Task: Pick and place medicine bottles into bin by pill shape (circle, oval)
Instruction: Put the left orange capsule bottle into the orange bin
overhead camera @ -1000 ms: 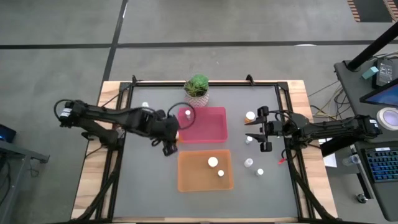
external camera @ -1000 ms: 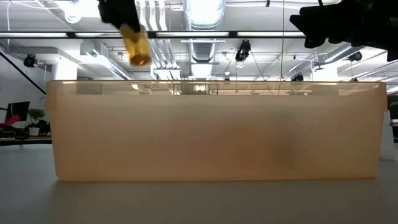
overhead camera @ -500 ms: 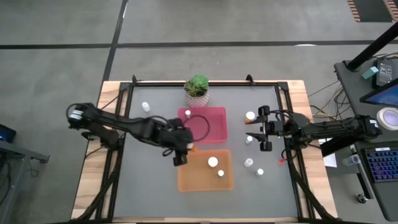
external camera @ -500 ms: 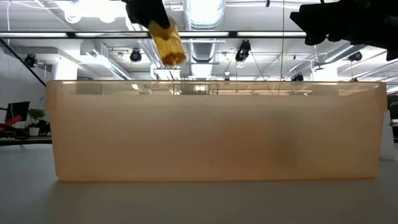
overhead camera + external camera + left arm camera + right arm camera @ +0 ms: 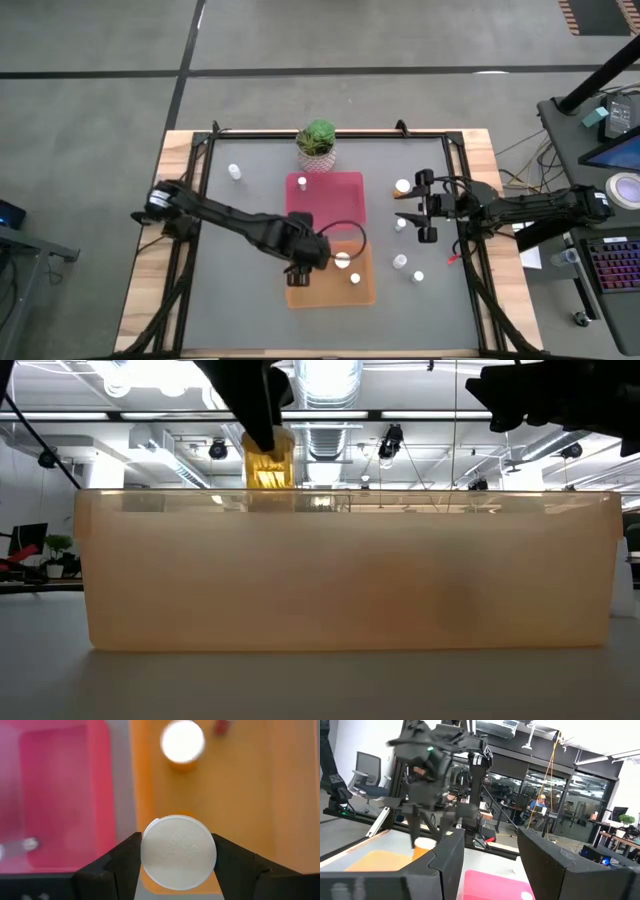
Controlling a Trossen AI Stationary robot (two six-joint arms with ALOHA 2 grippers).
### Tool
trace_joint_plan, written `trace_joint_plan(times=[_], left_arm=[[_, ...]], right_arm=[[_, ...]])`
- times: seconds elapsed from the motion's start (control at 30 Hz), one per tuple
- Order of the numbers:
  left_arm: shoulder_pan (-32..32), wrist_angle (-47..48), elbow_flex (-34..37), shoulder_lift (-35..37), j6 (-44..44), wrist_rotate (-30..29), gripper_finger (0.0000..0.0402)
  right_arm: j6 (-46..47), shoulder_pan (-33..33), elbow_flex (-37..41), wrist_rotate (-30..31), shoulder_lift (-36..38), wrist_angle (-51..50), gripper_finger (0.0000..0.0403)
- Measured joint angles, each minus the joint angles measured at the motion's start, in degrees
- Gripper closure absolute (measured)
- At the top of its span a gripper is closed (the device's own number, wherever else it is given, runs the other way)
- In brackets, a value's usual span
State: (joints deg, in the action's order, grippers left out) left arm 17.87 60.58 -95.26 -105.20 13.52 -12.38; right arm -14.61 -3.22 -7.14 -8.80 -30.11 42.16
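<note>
Medicine bottle (image 5: 179, 851) with an orange body and white cap sits clamped in the left gripper (image 5: 176, 854), held over the left part of the orange tray (image 5: 366, 290), above its rim in the low view. Two more bottles (image 5: 343, 260) stand inside that tray; the pink tray (image 5: 345, 200) lies beyond it. At the counter's (image 5: 240, 300) right side, the right gripper (image 5: 404, 219) hangs with jaws parted and empty, loose bottles (image 5: 402, 186) nearby.

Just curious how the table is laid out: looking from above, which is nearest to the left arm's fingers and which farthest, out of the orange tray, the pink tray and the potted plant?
1. orange tray: directly beneath the left gripper.
2. pink tray: just beyond, mid-table.
3. potted plant: farthest, at the table's far edge.
</note>
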Motion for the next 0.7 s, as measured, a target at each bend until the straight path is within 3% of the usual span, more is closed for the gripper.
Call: trace_joint_plan(times=[0.7], left_arm=[[2.4,-5.6,2.7,-6.7,4.6,0.8,0.0206]], right_arm=[[0.1,0.0,0.0,-0.1,0.0,-0.2,0.0225]])
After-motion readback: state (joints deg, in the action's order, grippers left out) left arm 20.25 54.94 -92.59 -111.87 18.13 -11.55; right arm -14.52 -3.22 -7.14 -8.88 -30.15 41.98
